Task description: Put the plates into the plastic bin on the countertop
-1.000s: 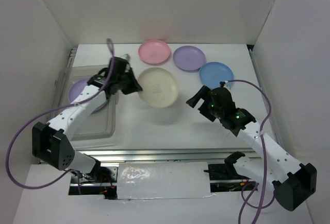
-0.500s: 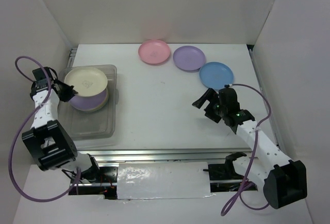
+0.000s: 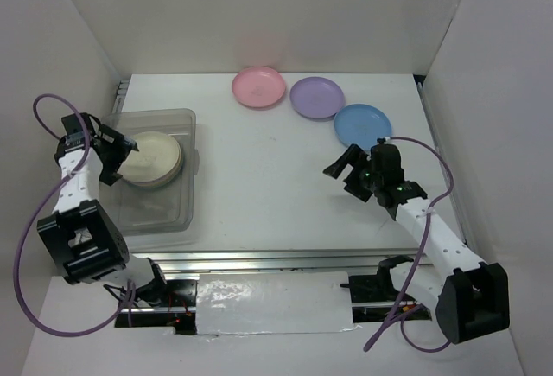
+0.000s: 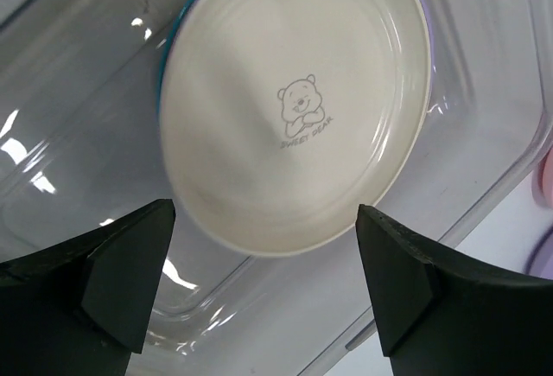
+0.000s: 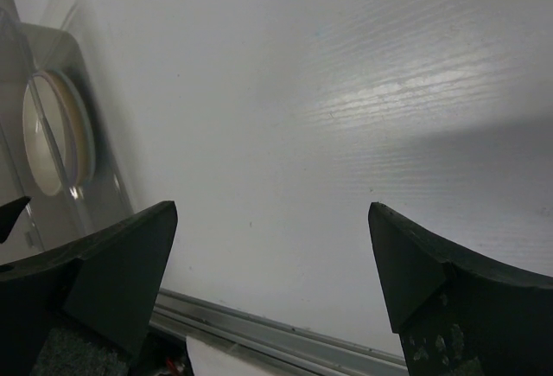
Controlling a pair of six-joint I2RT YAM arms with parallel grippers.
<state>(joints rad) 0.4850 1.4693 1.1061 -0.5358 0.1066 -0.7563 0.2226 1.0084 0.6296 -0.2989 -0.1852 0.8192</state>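
Since the table (image 3: 259, 186) carried only three loose plates, I judged the job past halfway. The plastic bin (image 3: 155, 212) at left held the stack, cream plate (image 4: 294, 108) on top. The pink plate (image 3: 258, 87), purple plate (image 3: 316, 97) and blue plate (image 3: 362, 123) sat far side: light, stiff, slick, so I'd pinch a rim. My left gripper (image 4: 263, 220) hung spread over the cream plate, and the right gripper (image 5: 272, 212) was spread and empty. Versus half a second earlier, the cream plate had settled flat.

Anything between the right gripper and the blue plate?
Nothing visible. Only bare white countertop lies between the open right gripper and the small round blue plastic plate close by.
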